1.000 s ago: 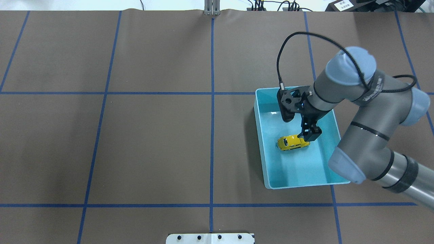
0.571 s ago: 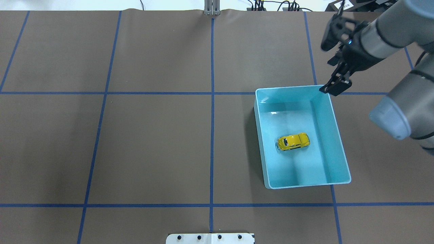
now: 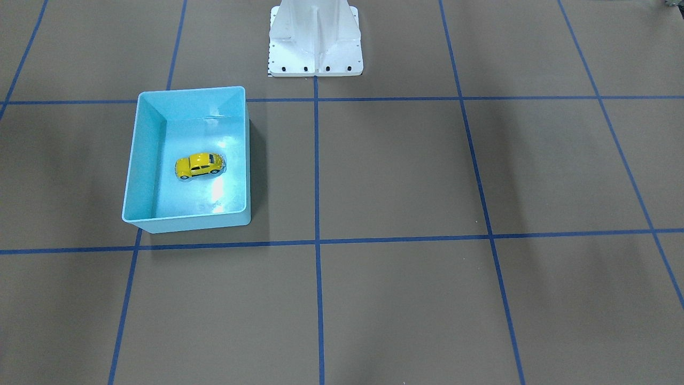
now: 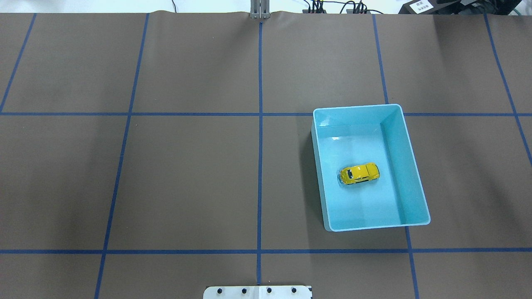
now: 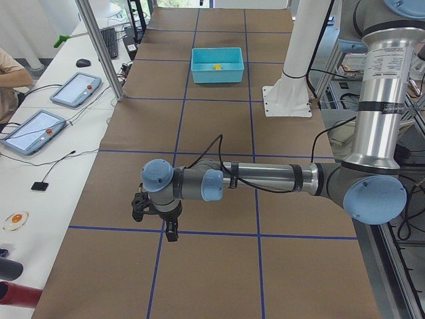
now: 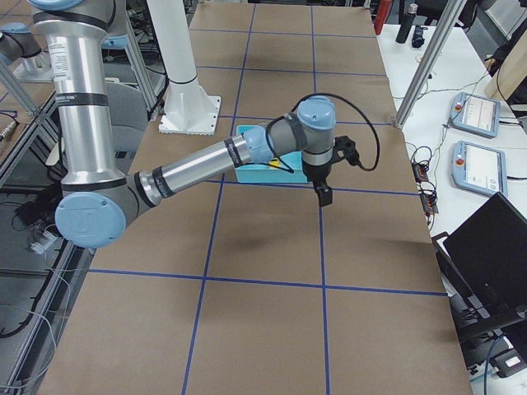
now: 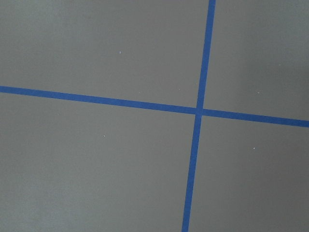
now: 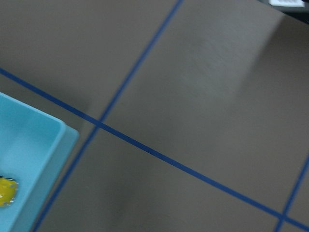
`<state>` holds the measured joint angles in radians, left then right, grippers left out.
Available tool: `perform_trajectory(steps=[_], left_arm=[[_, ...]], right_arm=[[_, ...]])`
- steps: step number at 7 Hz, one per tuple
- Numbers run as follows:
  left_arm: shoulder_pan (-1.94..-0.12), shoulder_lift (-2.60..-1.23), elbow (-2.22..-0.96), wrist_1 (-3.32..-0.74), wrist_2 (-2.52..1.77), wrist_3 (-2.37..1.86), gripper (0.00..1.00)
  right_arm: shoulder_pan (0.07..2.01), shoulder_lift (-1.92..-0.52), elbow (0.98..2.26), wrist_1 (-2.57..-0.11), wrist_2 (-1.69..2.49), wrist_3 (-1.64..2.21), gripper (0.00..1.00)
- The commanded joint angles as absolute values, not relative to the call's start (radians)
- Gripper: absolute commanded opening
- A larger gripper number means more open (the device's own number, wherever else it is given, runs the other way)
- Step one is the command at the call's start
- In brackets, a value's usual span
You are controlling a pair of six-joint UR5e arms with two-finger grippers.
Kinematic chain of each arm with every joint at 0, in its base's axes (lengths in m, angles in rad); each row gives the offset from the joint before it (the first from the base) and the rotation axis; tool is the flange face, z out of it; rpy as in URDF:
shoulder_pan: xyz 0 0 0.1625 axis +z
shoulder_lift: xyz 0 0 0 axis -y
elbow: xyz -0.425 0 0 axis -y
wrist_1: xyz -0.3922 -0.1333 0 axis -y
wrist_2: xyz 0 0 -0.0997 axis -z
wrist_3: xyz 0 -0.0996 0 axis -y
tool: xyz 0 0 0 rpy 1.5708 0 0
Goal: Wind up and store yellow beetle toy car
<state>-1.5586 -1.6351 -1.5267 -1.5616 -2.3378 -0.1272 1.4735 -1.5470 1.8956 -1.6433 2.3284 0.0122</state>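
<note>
The yellow beetle toy car [image 4: 359, 173] stands on its wheels on the floor of the light-blue bin [image 4: 409, 162], free of any gripper. It also shows in the front view [image 3: 199, 165], and a sliver of it shows in the right wrist view [image 8: 7, 191]. My right gripper [image 6: 324, 196] shows only in the right side view, hanging over the table beside the bin. It is open. My left gripper [image 5: 171, 231] shows only in the left side view, high over a tape crossing far from the bin. It is open.
The brown table mat is marked with blue tape lines [image 4: 260, 124]. The white robot base [image 3: 315, 40] stands at the table's robot side. Tablets and cables [image 5: 63, 100] lie on the operators' side bench.
The right gripper released the car in the bin, rose up and away to the far right, and has left the overhead view. The car has stayed in place.
</note>
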Motion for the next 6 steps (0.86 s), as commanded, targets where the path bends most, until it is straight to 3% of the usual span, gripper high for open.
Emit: perform_trajectory(steps=[1, 6], left_arm=[[-1.559, -1.635, -1.529, -1.562, -2.338, -0.129, 1.0], [-1.559, -1.628, -1.566, -1.606, -2.338, -0.098, 0.99]], right_arm=[[1.555, -1.675, 1.795, -1.634, 2.329, 0.006, 1.0], [1.552, -1.622, 1.727, -1.6, 2.284, -0.009, 1.0]])
